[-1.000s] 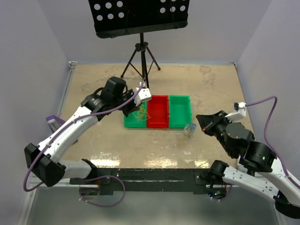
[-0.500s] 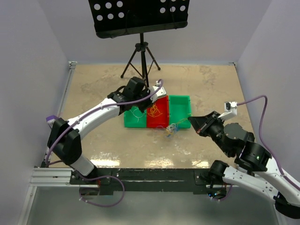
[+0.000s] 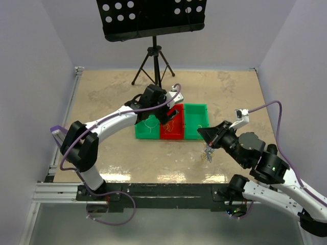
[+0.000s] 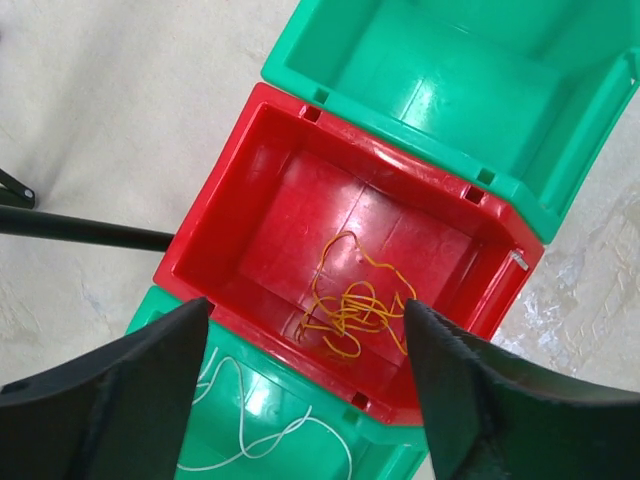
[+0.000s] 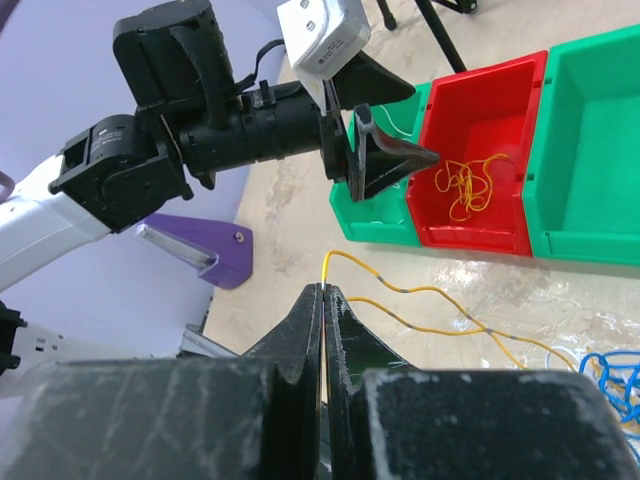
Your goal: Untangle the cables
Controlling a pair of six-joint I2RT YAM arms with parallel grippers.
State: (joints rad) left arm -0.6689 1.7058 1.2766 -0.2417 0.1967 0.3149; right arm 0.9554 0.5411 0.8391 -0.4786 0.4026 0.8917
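Observation:
My left gripper (image 3: 167, 113) hangs open over the red bin (image 3: 172, 135). In the left wrist view its fingers (image 4: 110, 400) spread wide above a loose orange cable (image 4: 350, 305) that lies free on the red bin's floor (image 4: 290, 200). A white cable (image 4: 250, 435) lies in the green bin (image 4: 290, 450) beside it. My right gripper (image 5: 325, 288) is shut on the end of a yellow cable (image 5: 440, 295), which trails to a blue tangle (image 5: 612, 378). From above, that small clump (image 3: 208, 152) dangles below the right gripper (image 3: 203, 135), in front of the bins.
Three bins stand in a row: green (image 3: 145, 133), red, green (image 3: 196, 133), the right one with nothing in it. A music stand's tripod (image 3: 153, 66) stands just behind them. A purple bracket (image 3: 60, 132) sits at the table's left edge.
My left gripper swung from the left green bin to over the red bin and opened, leaving the orange cable there. The right gripper, still shut, pushed leftward with the clump.

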